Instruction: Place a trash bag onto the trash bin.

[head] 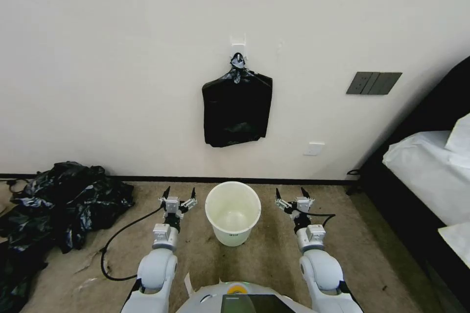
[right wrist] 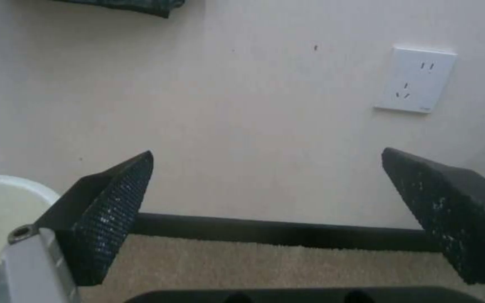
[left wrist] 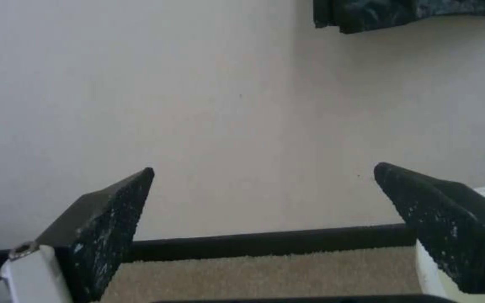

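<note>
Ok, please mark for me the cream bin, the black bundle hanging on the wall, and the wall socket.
trash bin [head: 233, 225], head view, on its front outer wall.
black bundle [head: 237, 110], head view, middle of its flat body.
wall socket [right wrist: 417, 80], right wrist view, centre of its plate.

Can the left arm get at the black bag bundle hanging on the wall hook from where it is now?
Probably, but it needs a reach up. The left gripper, fingers open, sits low beside the trash bin, while the hanging bundle is higher on the wall above the bin. Nothing stands between them.
</note>
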{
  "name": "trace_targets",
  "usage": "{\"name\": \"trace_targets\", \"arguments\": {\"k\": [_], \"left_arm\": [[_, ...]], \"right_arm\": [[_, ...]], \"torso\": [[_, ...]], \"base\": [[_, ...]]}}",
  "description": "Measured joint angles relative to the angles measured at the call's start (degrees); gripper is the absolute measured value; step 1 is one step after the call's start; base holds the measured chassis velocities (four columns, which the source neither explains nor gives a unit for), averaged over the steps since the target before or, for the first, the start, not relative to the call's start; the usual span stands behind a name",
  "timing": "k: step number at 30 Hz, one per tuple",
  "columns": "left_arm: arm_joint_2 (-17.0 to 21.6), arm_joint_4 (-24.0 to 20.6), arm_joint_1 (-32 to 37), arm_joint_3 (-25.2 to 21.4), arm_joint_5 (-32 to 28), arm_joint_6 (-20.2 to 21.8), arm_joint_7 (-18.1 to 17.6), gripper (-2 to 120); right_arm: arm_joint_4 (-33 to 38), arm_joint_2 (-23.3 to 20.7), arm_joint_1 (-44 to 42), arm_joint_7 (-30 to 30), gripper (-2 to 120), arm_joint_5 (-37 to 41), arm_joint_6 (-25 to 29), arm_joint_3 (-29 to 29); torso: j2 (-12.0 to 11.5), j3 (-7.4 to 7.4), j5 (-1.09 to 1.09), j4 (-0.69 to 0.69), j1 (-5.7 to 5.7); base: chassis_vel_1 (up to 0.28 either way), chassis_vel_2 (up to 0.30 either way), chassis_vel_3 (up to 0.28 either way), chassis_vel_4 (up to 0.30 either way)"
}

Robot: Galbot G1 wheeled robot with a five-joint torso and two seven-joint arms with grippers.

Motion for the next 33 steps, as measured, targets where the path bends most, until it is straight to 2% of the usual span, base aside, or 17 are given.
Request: {"name": "trace_targets", "arguments": {"k": [8, 11, 12, 15, 23, 33], "left_arm": [[0.3, -0.3, 0.2, 0.6, 0.2, -0.3, -0.3, 100], [3.4, -5.0, 2.9, 7.6, 2.9, -6.1, -3.9, 100], [3.4, -5.0, 2.9, 7.6, 2.9, -6.1, -3.9, 100], [5.1, -8.0, 4.1, 12.0, 3.9, -9.8, -6.4, 100], [5.3, -8.9, 3.5, 10.8, 3.8, -10.2, -7.8, 100], [5.4, -9.3, 4.0, 9.4, 4.1, -10.1, -8.1, 100]], "right_arm": [[0.0, 0.0, -0.1, 0.0, 100, 0.0, 0.1, 0.0], [2.0, 1.0, -2.3, 1.1, 100, -1.0, 4.0, 0.0], [2.0, 1.0, -2.3, 1.1, 100, -1.0, 4.0, 0.0], [5.0, 2.6, -5.7, 2.9, 100, -2.5, 9.9, -0.1], [11.6, 5.6, -12.3, 6.5, 100, -4.3, 22.4, -0.7], [11.3, 3.8, -10.6, 6.5, 100, -0.7, 21.0, -1.6]], "torso": [[0.0, 0.0, 0.0, 0.0, 0.0], [0.0, 0.0, 0.0, 0.0, 0.0], [0.0, 0.0, 0.0, 0.0, 0.0], [0.0, 0.0, -0.01, -0.01, 0.0], [0.0, -0.01, -0.03, -0.02, 0.0], [0.0, 0.0, 0.0, 0.0, 0.0]], "base": [[0.0, 0.0, 0.0, 0.0], [0.0, 0.0, 0.0, 0.0], [0.0, 0.0, 0.0, 0.0], [0.0, 0.0, 0.0, 0.0], [0.0, 0.0, 0.0, 0.0], [0.0, 0.0, 0.0, 0.0]]}}
